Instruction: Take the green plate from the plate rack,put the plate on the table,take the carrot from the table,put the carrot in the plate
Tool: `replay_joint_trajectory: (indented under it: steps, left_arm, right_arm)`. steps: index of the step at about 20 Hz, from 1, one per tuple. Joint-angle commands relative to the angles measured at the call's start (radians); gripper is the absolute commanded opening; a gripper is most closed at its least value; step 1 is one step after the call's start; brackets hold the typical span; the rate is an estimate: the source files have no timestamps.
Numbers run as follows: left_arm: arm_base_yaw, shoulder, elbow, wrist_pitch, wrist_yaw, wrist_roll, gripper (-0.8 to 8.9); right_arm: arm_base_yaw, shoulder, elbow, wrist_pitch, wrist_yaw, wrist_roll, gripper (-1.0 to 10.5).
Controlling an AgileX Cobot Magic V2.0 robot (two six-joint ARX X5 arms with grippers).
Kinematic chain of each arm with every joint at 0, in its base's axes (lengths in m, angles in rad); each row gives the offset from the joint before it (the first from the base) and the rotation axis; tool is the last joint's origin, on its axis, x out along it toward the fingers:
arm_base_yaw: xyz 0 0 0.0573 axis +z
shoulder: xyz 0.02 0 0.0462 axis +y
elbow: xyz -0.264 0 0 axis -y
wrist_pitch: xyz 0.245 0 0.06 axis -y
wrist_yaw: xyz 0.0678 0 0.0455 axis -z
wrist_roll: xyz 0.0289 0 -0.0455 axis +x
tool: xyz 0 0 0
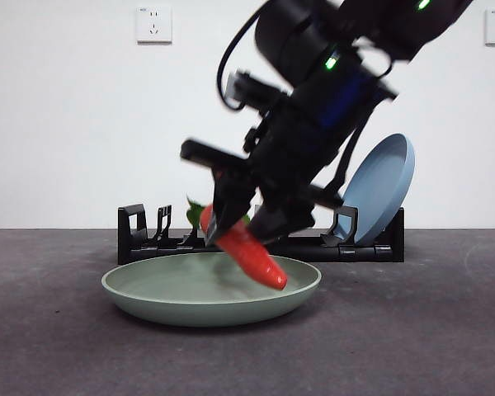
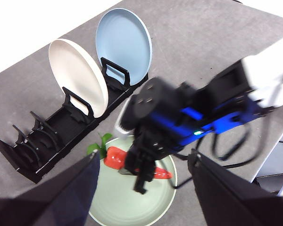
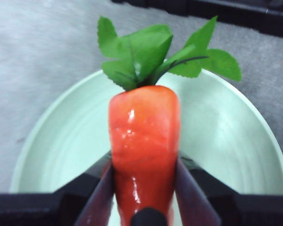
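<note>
The green plate (image 1: 148, 301) lies flat on the table (image 1: 49, 330) in front of the plate rack (image 1: 148, 239). My right gripper (image 1: 235, 231) comes down from above and is shut on the carrot (image 1: 252, 256), which hangs tilted over the plate with its tip low near the plate's inside; I cannot tell if it touches. In the right wrist view the carrot (image 3: 144, 136) sits between the jaws of the gripper (image 3: 144, 197), leaves away from the wrist, above the plate (image 3: 61, 141). My left gripper (image 2: 145, 160) hangs high over the scene, open and empty, above the plate (image 2: 113, 207) and carrot (image 2: 114, 157).
A cream plate (image 2: 78, 75) and a blue plate (image 2: 122, 40) stand upright in the rack (image 2: 47, 141); the blue plate (image 1: 379, 190) leans at the rack's right end. The rack's other slots hold nothing. A white wall stands behind.
</note>
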Motion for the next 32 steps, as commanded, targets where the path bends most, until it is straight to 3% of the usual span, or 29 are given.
replay_joint_trajectory:
  steps: [1,9,12,14,21,24,32]
  left_arm:
    - [-0.003,-0.001,-0.006,-0.002,0.001,-0.003,3.19]
    - [-0.003,-0.001,-0.007,-0.003,0.000,-0.004,3.19]
    - [-0.003,-0.001,-0.006,-0.006,0.000,-0.006,3.19]
    - [-0.003,-0.001,-0.006,-0.006,0.000,-0.006,3.19]
    - [-0.003,-0.001,-0.007,-0.006,-0.002,-0.006,3.19]
    - [-0.003,-0.001,-0.007,-0.006,-0.002,-0.006,3.19]
    - [-0.003,-0.001,-0.007,-0.106,0.001,-0.005,3.13]
  right_arm:
    - [0.005,0.062,0.042,0.002,-0.001,0.013,-0.2]
    - [0.008,0.112,0.060,-0.012,0.000,0.013,0.2]
    - [0.008,0.112,0.060,-0.043,0.000,0.014,3.7]
    - [0.008,0.112,0.060,-0.073,0.000,0.013,4.8]
    - [0.008,-0.018,0.068,-0.143,0.000,0.008,4.8]
    - [0.008,-0.195,0.068,-0.299,-0.001,-0.020,4.8]
    - [0.008,-0.724,0.068,-0.944,-0.053,-0.085,4.7]
